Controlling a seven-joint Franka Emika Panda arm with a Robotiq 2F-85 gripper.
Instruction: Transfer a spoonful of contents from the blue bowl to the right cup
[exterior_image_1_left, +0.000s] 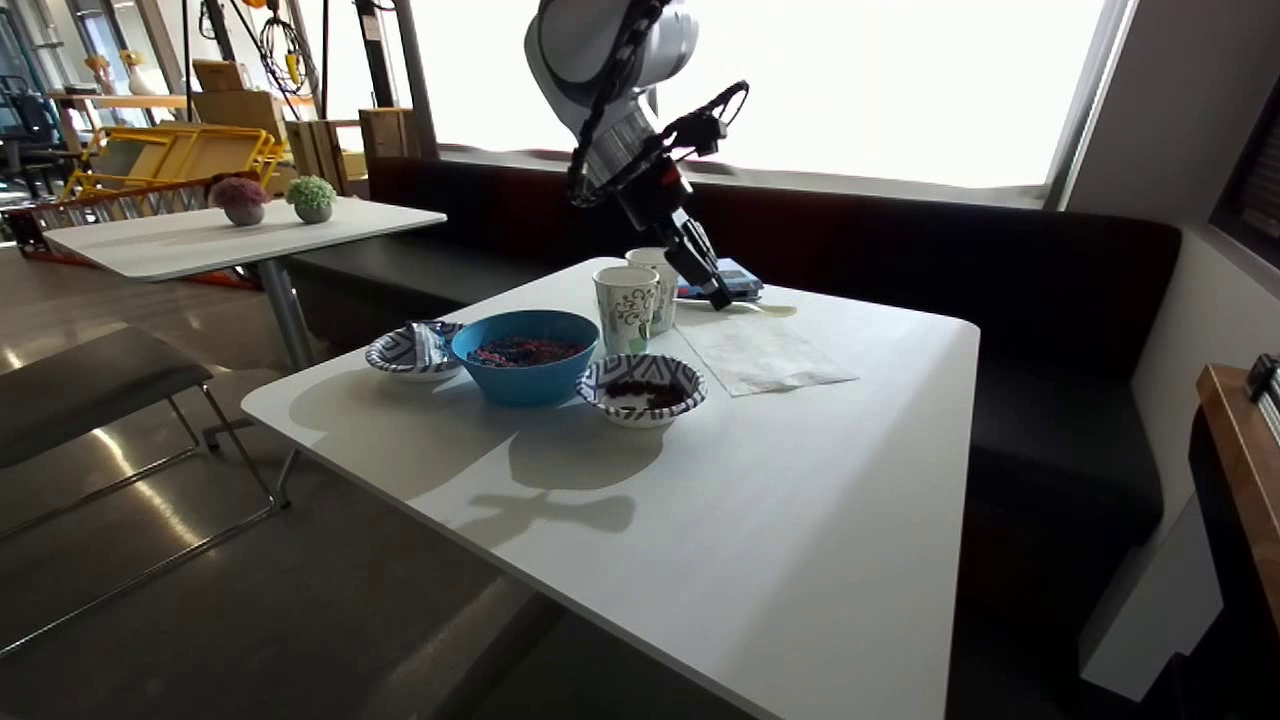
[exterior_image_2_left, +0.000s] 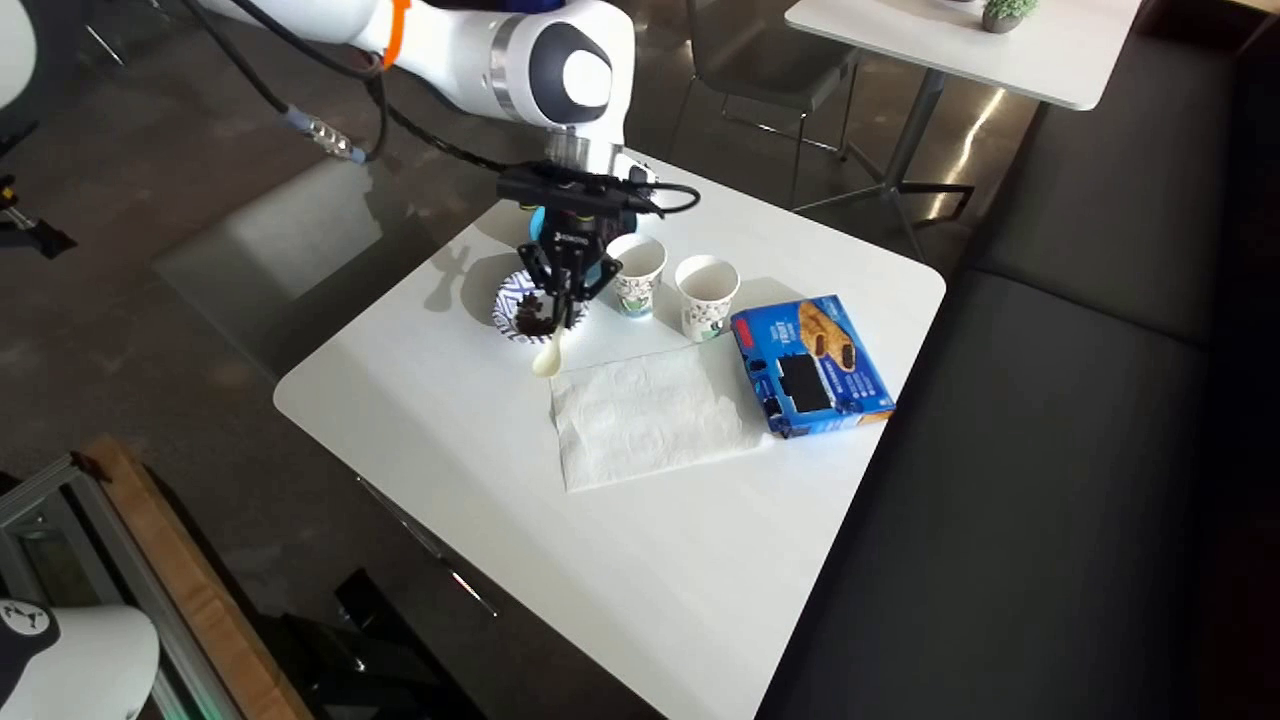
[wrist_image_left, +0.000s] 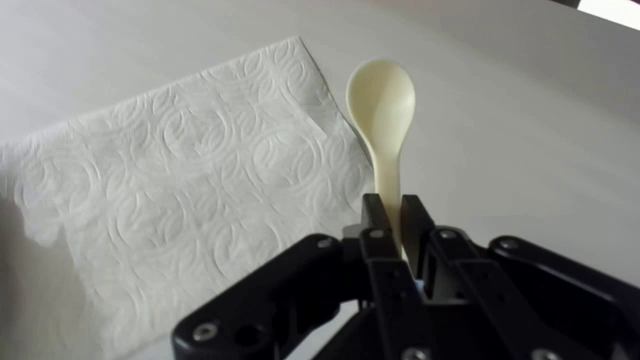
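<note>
My gripper (exterior_image_1_left: 720, 298) is shut on the handle of a cream spoon (wrist_image_left: 381, 105); its fingers also show in the wrist view (wrist_image_left: 391, 205). The spoon's bowl looks empty. In an exterior view the spoon (exterior_image_2_left: 548, 358) hangs near the paper towel's corner. The blue bowl (exterior_image_1_left: 525, 385) holds small reddish and dark pieces; elsewhere it is mostly hidden behind the gripper (exterior_image_2_left: 566, 290). Two patterned paper cups stand beside it: a cup nearer the bowl (exterior_image_2_left: 637, 280) and a right cup (exterior_image_2_left: 706, 300). The cups' contents are not visible.
A patterned paper bowl (exterior_image_1_left: 640, 412) with dark contents stands beside the blue bowl. Another patterned bowl (exterior_image_1_left: 385, 360) holds a wrapper. A white paper towel (exterior_image_2_left: 655, 415) lies flat on the table. A blue box (exterior_image_2_left: 850, 340) lies beyond the right cup.
</note>
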